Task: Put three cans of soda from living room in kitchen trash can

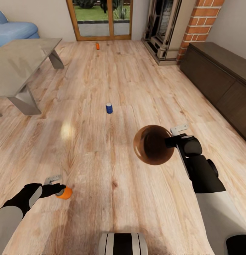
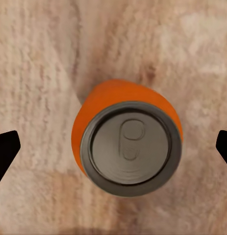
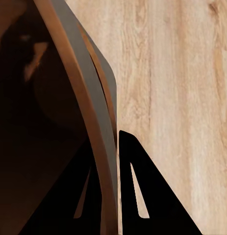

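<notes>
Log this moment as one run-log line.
room: living room | left end effector: open around orange soda can on floor | right end effector: shut on trash can rim | blue can: on floor

Your three soda cans upright on plank floor, orange one (image 1: 65,193) nearest, blue one (image 1: 109,108) mid-room, second orange (image 1: 97,46) by glass doors, dark-brown-lined bucket (image 1: 153,144) held aloft.

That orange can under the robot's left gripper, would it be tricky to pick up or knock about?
The orange can stands upright on the wood floor, so a sideways knock would probably tip it and let it roll. Its smooth round wall may slip between the open left gripper fingers unless squeezed squarely. It looks small, so likely light.
</notes>
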You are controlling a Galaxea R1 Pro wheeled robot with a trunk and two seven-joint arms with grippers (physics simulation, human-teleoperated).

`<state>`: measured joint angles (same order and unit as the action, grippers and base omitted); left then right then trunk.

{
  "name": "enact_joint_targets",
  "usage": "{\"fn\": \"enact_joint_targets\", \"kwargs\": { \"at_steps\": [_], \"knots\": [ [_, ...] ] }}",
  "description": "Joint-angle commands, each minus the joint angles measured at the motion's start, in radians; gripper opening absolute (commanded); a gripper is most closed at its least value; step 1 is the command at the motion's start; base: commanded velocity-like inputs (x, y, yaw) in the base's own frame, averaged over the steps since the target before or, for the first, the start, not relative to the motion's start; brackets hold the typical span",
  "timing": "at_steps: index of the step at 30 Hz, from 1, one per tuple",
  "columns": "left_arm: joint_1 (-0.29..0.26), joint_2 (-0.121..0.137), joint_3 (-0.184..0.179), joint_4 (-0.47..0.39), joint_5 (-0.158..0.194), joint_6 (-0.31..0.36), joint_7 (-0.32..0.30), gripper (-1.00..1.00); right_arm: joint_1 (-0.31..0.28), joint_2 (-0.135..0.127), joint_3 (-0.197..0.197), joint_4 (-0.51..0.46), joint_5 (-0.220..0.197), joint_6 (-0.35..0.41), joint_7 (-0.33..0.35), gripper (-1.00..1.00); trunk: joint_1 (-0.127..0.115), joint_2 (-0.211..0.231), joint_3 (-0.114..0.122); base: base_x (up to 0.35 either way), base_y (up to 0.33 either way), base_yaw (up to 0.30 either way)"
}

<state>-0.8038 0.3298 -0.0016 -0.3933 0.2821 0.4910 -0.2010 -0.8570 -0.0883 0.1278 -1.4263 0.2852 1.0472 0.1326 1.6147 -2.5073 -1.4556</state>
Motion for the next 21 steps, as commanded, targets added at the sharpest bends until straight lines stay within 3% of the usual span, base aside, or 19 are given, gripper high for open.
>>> {"fn": "enact_joint_targets", "kwargs": {
  "at_steps": [1,5,21],
  "knots": [
    [0.000,0.000,0.000,0.000,0.000,0.000,0.000,1.00,0.000,0.001,-0.001,-0.002,0.012,0.000,0.003,-1.00,0.000,0.000,-0.004,0.000,0.000,0.000],
    [0.000,0.000,0.000,0.001,0.001,0.001,-0.001,1.00,0.000,0.006,-0.002,-0.002,0.039,0.000,0.005,-1.00,0.002,-0.001,-0.023,0.000,0.000,0.000],
    [0.000,-0.002,0.000,-0.001,0.000,-0.002,0.000,1.00,0.001,0.000,-0.002,-0.002,0.051,0.000,0.006,-1.00,0.002,-0.001,-0.030,0.010,-0.002,0.000]
  ]
}}
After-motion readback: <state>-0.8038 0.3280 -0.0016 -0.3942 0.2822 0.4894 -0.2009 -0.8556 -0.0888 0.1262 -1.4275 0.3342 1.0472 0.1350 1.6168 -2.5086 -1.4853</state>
